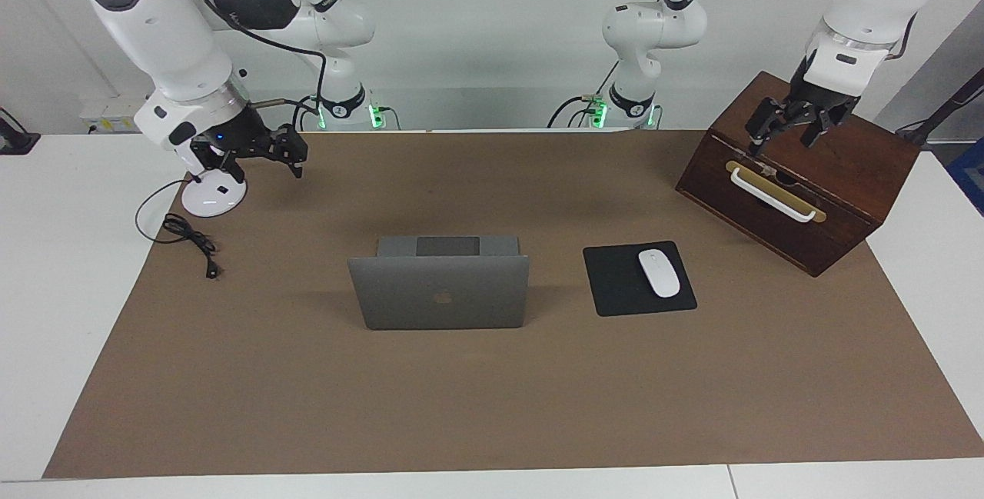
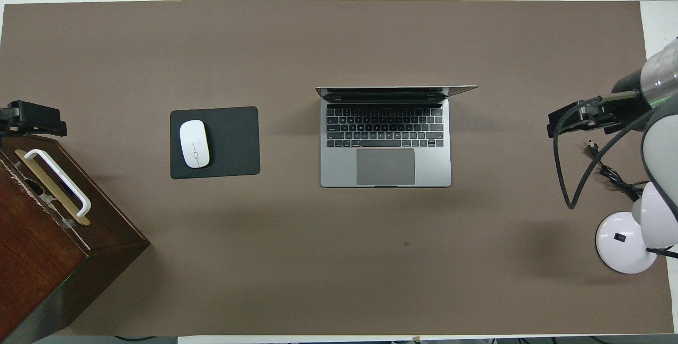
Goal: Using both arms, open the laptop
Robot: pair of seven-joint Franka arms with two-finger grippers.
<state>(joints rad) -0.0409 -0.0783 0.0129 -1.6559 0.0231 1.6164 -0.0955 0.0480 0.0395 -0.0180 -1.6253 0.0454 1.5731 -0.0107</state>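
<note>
I have the laptop [image 1: 442,295] in the middle of the brown mat [image 1: 461,422], and it reads as already open. Its lid stands upright on the edge farther from the robots, logo facing away from them. From overhead the keyboard and trackpad lie flat and bare, facing the arms. The hinge line runs lengthwise along the table, from one arm's end to the other, so each arm would come at a short side. The right gripper is clearly closer; the laptop sits well apart from both.

Counting outward: one laptop. Beside it toward the left arm's end, one black mouse pad [image 1: 611,287] with one white mouse [image 1: 659,273] on it. Past that, one brown wooden box [image 1: 869,164] with a white handle. At the right arm's end, one white round base [image 1: 215,197] and one loose black cable [image 1: 188,236].

Two arms, two grippers. The left gripper [image 1: 790,128] hangs over the box, fingers spread and holding nothing. The right gripper [image 1: 265,151] hangs over the mat's corner just beside the white base; its fingers are spread.

My judgement: the opening is done and nothing on the lid needs a hand.
</note>
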